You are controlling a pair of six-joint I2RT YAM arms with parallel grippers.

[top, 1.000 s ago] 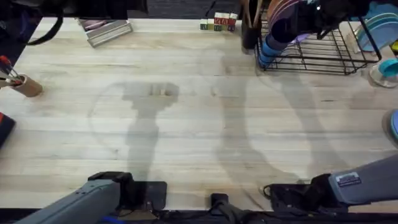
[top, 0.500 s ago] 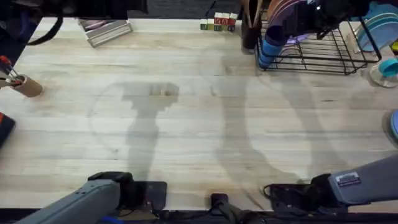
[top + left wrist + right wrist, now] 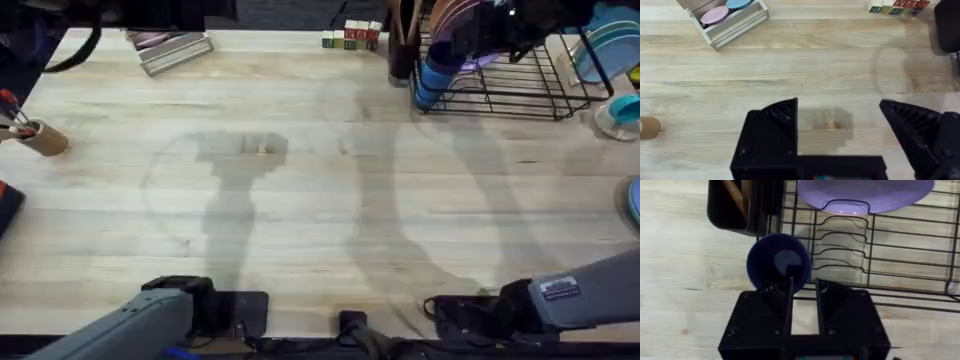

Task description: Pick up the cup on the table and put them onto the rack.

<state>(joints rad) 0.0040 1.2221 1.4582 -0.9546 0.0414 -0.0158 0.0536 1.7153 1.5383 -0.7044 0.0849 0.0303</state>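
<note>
Overhead, the right arm reached across to the far right corner of the table, where the rack [image 3: 520,85] stood, and the blue cup [image 3: 432,78] sat at the rack's near-left corner, right against the wire edge. From the right wrist camera the cup [image 3: 779,268] showed mouth-on, and the right gripper [image 3: 803,297] had its fingers drawn close together, one of them seeming to sit inside the rim — letting go of the cup's wall, as far as I could judge. A purple plate [image 3: 865,192] stood in the slots just beyond. My worry was the cup: so close to the edge wire, it could tip off onto the table on release, or catch a wire. The left gripper [image 3: 840,127] hung spread wide over bare wood — empty.
</note>
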